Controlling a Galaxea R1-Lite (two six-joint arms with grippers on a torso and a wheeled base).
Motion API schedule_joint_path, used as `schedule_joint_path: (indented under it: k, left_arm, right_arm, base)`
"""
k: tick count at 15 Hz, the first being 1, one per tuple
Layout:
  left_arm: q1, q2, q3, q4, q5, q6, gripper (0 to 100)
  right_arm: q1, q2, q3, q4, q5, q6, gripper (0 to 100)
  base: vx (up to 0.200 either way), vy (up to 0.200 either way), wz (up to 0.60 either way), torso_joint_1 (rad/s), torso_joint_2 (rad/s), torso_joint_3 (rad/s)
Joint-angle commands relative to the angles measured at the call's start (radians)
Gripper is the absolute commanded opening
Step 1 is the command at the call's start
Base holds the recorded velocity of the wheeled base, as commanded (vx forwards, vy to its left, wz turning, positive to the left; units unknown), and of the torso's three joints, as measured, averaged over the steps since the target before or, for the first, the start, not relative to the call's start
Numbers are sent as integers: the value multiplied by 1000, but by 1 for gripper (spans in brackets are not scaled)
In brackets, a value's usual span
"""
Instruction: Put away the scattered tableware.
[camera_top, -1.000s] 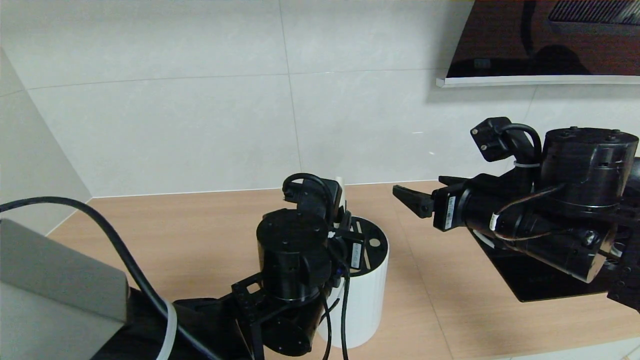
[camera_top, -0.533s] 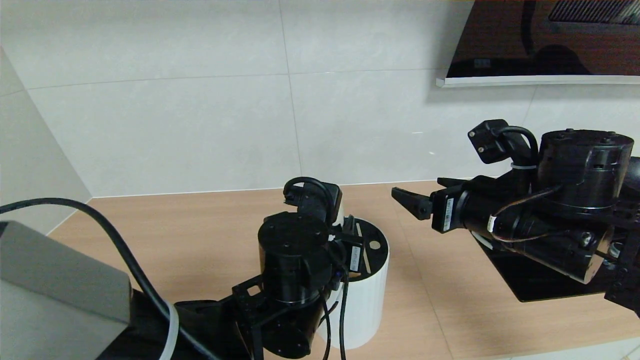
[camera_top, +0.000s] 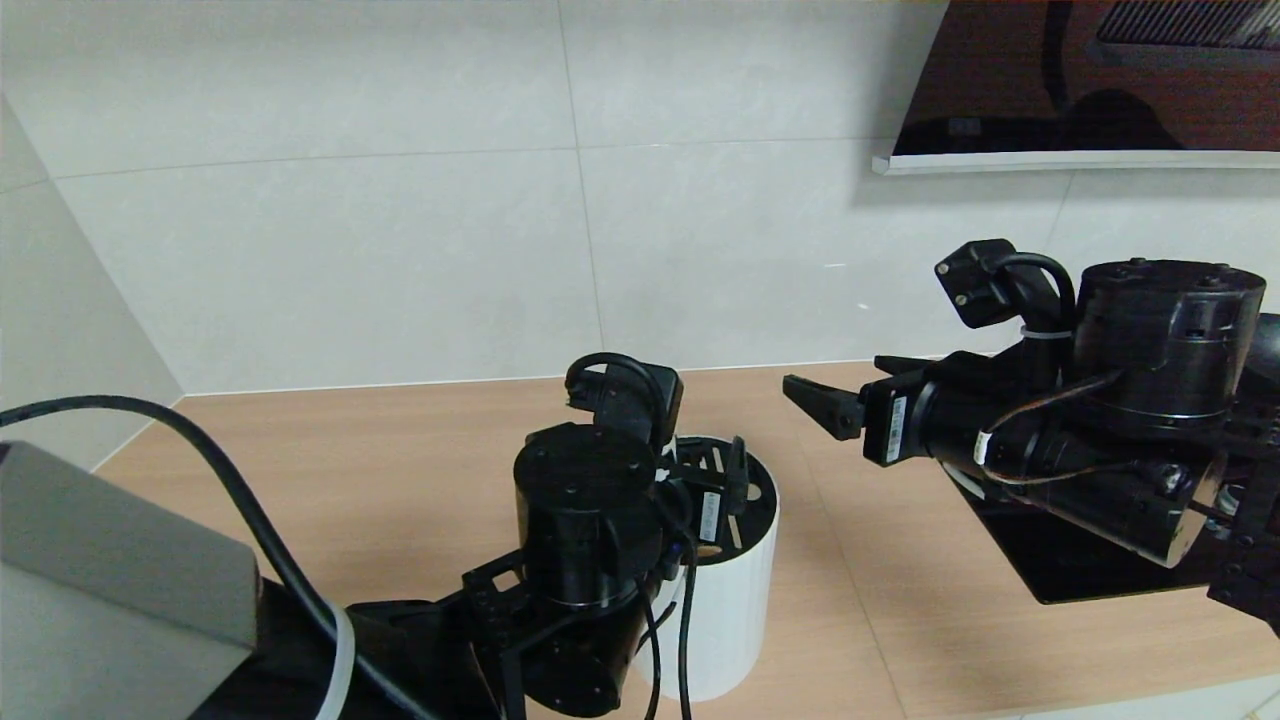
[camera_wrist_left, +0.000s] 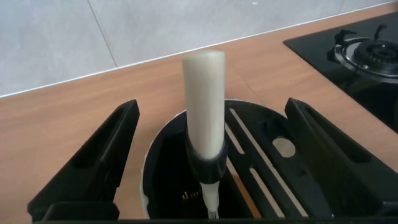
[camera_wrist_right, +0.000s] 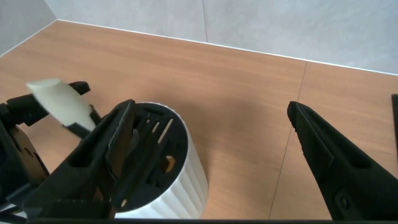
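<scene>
Since the utensil (camera_wrist_left: 204, 102) already stands upright in the holder (camera_top: 740, 590), its cream handle rising out of the black slotted top, the step in hand is, as I judge it, the parting. The left tool (camera_wrist_left: 211, 112) is spread wide, one finger on each side of the handle and clear of it, gripping nothing. To do this well it should rise straight up along the line of the handle, fingers kept spread, and swing aside only once they are above the handle's tip; a sideways pull made too soon could catch the handle and rock the tall white holder, which looks easy to tip. The holder stands on the wooden bench (camera_top: 400, 450), some way out from the tiled wall (camera_top: 350, 250). The right tool (camera_wrist_right: 210, 109) hangs above the bench to the holder's right, towards the black hob (camera_top: 1060, 565); its fingers are also wide apart and empty. It is near enough that a rightward retreat of the left arm would crowd it, so up and back is the safer path. A dark hood (camera_top: 1080, 80) hangs on the wall above the hob, well out of the way. Where the next piece of tableware lies I cannot tell.
</scene>
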Motion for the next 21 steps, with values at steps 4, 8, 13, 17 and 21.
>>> schedule_joint_path:
  k: [4, 8, 13, 17, 21]
  left_arm:
    - [4, -191, 26, -5, -21, -5, 100]
    - [16, -409, 80, 0, -132, -2, 100]
    - [197, -591, 127, 8, -213, 6, 100]
    - [392, -821, 210, 126, -227, 60, 100]
    - [455, -1186, 288, 479, -247, 132, 100]
  right_arm:
    - [-1, -16, -4, -2, -3, 1, 100]
    - [-4, -98, -4, -2, -6, 4, 100]
    - [-27, -284, 57, 10, -16, 0, 100]
    - [-111, -557, 226, 21, -36, -3, 100]
    - [-303, -887, 293, 219, -39, -12, 100]
  base:
    - [0, 0, 0, 0, 0, 0]
    - [0, 0, 0, 0, 0, 0]
    - [0, 0, 0, 0, 0, 0]
    - [0, 0, 0, 0, 0, 0]
    - [0, 0, 0, 0, 0, 0]
